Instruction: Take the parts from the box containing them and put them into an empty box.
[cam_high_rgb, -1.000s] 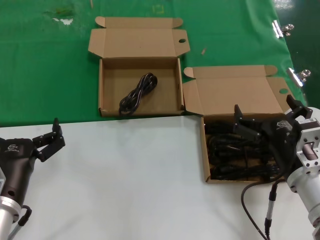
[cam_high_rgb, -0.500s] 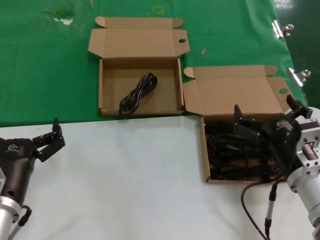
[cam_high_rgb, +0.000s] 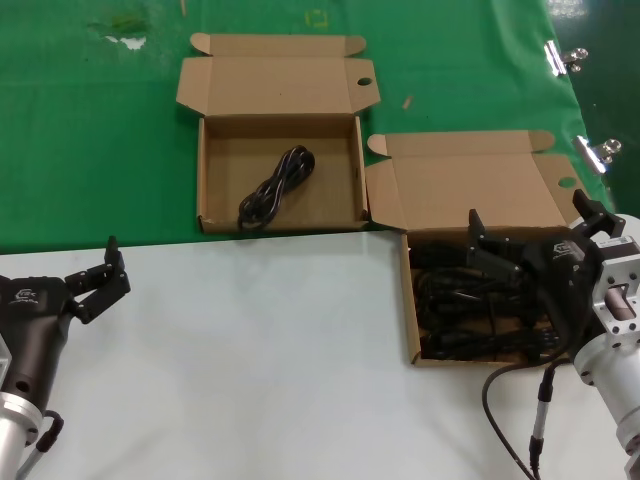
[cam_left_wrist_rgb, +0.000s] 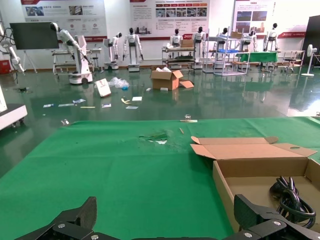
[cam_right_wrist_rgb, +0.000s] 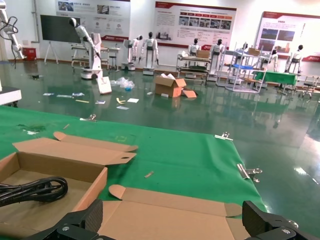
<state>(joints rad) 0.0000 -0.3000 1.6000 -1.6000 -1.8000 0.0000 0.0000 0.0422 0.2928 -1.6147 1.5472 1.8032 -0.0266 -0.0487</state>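
The box containing the parts (cam_high_rgb: 409, 300) sits at the right, lid flap open, with several black coiled cables (cam_high_rgb: 460, 300) inside. My right gripper (cam_high_rgb: 532, 222) hangs over it, open and empty; its wrist view shows the jaws (cam_right_wrist_rgb: 172, 212) wide apart above the lid flap (cam_right_wrist_rgb: 150, 200). The other box (cam_high_rgb: 200, 170) stands farther back on the left and holds one coiled cable (cam_high_rgb: 277, 187), which also shows in the right wrist view (cam_right_wrist_rgb: 35, 191) and the left wrist view (cam_left_wrist_rgb: 290, 195). My left gripper (cam_high_rgb: 117, 265) is open and empty, parked above the table at the left.
The boxes stand where a green cloth (cam_high_rgb: 90, 120) meets the white table (cam_high_rgb: 250, 380). Metal clips (cam_high_rgb: 565, 57) hold the cloth's right edge. My right arm's own thick black cable (cam_high_rgb: 510, 400) loops over the table in front of the right box.
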